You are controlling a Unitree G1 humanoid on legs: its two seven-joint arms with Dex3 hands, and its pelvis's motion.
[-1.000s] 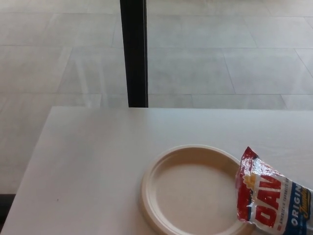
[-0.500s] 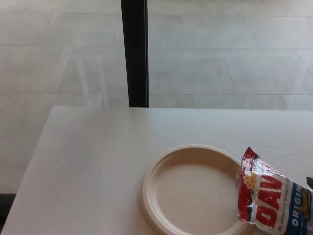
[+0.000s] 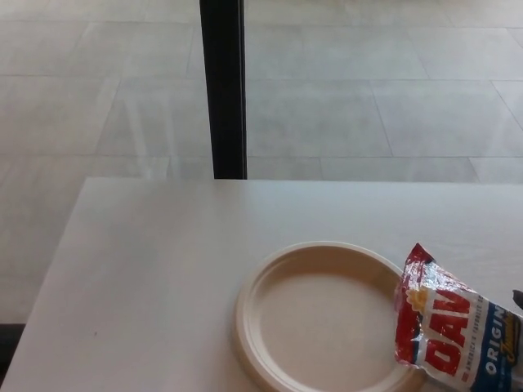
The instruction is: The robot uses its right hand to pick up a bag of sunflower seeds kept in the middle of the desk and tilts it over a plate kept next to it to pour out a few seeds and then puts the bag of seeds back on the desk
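A red, white and blue bag of sunflower seeds point(image 3: 451, 331) lies at the lower right of the white desk point(image 3: 147, 261). Its crumpled left end rests over the right rim of a round beige plate point(image 3: 243, 314). The plate has nothing in it. A small dark sliver of my right hand point(image 3: 518, 299) shows at the picture's right edge, just right of the bag and apart from it. Too little of it shows to tell its state. My left hand is out of sight.
A black vertical post point(image 3: 223, 90) stands beyond the desk's far edge, with a pale tiled floor point(image 3: 368, 98) behind it. The desk's left edge runs diagonally from the desk's far-left corner toward the lower left corner.
A dark sliver of my right hand has come in at the right edge since a second ago. The bag and plate have not moved; the view wobbled slightly.
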